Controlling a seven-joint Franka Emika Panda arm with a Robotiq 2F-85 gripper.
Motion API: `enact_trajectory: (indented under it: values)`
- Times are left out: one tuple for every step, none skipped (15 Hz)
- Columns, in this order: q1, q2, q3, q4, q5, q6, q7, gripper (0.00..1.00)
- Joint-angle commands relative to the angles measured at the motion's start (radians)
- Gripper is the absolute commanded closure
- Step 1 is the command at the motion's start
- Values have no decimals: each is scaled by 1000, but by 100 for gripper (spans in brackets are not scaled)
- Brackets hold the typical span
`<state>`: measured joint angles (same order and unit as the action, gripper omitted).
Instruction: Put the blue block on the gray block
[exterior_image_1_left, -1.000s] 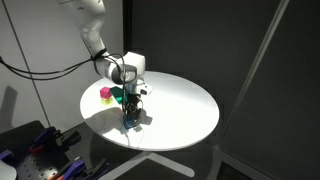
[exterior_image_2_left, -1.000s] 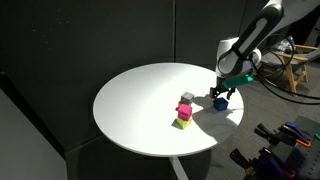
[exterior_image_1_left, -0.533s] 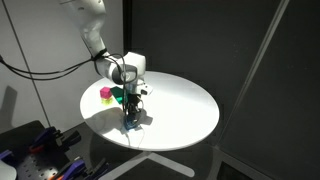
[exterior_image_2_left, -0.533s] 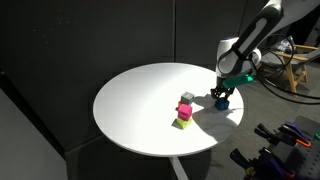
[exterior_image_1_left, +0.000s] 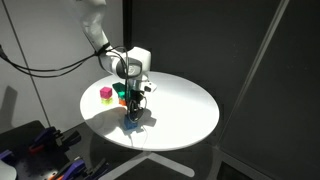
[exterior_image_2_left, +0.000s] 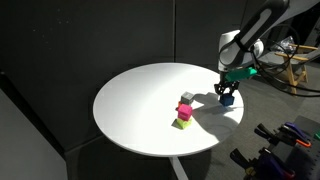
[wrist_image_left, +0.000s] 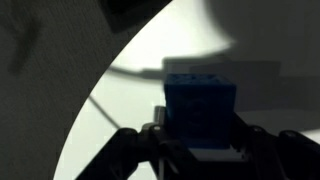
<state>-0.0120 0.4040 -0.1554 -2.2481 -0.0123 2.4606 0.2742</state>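
Colour reference:
- The small solid bright-blue cube (wrist_image_left: 200, 108) is uniformly blue (it looks darker in the wrist view's shadow).
- The small light-gray cube (exterior_image_2_left: 187, 98) is plain.
- The small magenta cube (exterior_image_2_left: 184, 111) tops a yellow-green block (exterior_image_2_left: 183, 123).
- The round white tabletop (exterior_image_2_left: 135, 100) is unpatterned.

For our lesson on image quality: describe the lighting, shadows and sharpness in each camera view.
Wrist view: dim and soft-focused; the gripper is a dark silhouette flanking the blue block, and shadow bands cross the bright table. In both exterior views: the white table is strongly lit against a near-black background, and small objects lack detail.
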Motion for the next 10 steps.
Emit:
enact_trajectory:
  values:
    - [2, -91, -8, 8, -33, -125, 4, 69]
    - [2, -110, -8, 12, -41, -151, 10, 69]
    - [1, -131, -5, 16, -46, -181, 11, 69]
    - [-1, -149, -2, 22, -52, -205, 8, 69]
    - [-2, -167, 3, 28, -55, -225, 5, 69]
    - [-3, -182, 7, 35, -62, -240, 0, 69]
    - [-3, -195, 13, 44, -66, -260, -7, 69]
    - [-1, -200, 20, 57, -68, -276, -7, 69]
    - [1, -200, 28, 73, -68, -293, -3, 69]
    - [1, -198, 37, 90, -63, -311, -6, 69]
